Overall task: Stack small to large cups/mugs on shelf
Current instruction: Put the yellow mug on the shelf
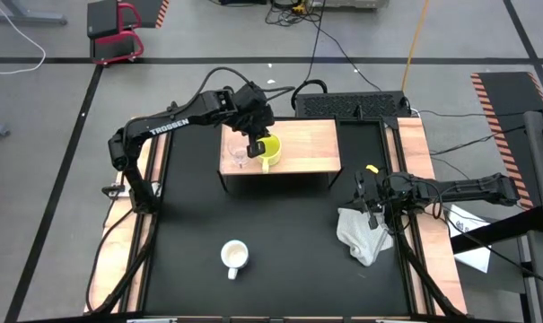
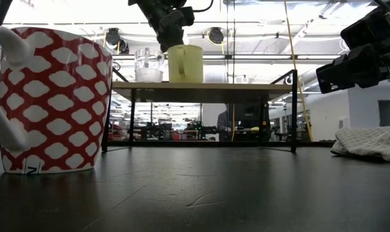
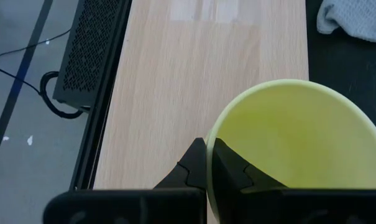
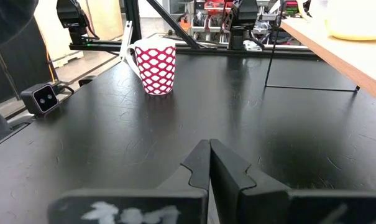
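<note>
High view shows glass cup (image 1: pixel 239 154) and yellow mug (image 1: pixel 269 150) on shelf (image 1: pixel 311 144), left claw (image 1: pixel 254 146) pinching mug rim, patterned mug (image 1: pixel 234 257) still on desk (image 1: pixel 280 233), right claw (image 1: pixel 370 199) shut, idle.

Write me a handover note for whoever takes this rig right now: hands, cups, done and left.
Left hand: shut on the rim of the yellow mug, which stands on the shelf.
Right hand: shut, empty, waiting above the white cloth on the table's right side.
Small clear glass cup: on the shelf, just left of the yellow mug.
Red-and-white patterned mug: on the black tabletop, near the front edge.
Done: glass and yellow mug are on the shelf.
Left: release the yellow mug, then bring the patterned mug up to its right.
</note>
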You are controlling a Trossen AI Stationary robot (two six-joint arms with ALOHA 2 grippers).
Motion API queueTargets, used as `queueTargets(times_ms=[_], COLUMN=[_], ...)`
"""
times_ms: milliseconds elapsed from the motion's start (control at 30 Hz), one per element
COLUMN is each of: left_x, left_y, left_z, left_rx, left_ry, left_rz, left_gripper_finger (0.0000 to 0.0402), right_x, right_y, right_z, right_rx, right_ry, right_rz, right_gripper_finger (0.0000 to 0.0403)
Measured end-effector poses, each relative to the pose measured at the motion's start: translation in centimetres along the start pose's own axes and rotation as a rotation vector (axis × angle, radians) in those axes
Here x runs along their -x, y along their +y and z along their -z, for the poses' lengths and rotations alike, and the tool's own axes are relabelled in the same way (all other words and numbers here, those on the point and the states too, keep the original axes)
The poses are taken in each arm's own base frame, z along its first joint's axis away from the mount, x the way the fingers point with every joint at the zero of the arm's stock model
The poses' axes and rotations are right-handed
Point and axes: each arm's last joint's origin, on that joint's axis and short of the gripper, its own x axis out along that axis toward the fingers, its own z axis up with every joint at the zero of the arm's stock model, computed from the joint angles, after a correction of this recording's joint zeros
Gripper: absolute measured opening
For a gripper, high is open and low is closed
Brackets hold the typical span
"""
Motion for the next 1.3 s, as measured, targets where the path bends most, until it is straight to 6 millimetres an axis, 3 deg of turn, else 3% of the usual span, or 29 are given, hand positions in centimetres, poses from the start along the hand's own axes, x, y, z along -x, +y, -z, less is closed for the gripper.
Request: queueTargets(times_ms=[1300], left_x=[-0.22], left_y=[0.08], left_z=[0.14], left_rx=[0.049], left_ry=[0.012], left_rz=[0.001], left_gripper_finger=[0.0025], right_x=[0.0], right_y=[0.0], right_z=[0.07], right_rx=[-0.009], right_ry=[0.007], right_rz=[0.0], right_gripper_finger=[0.0])
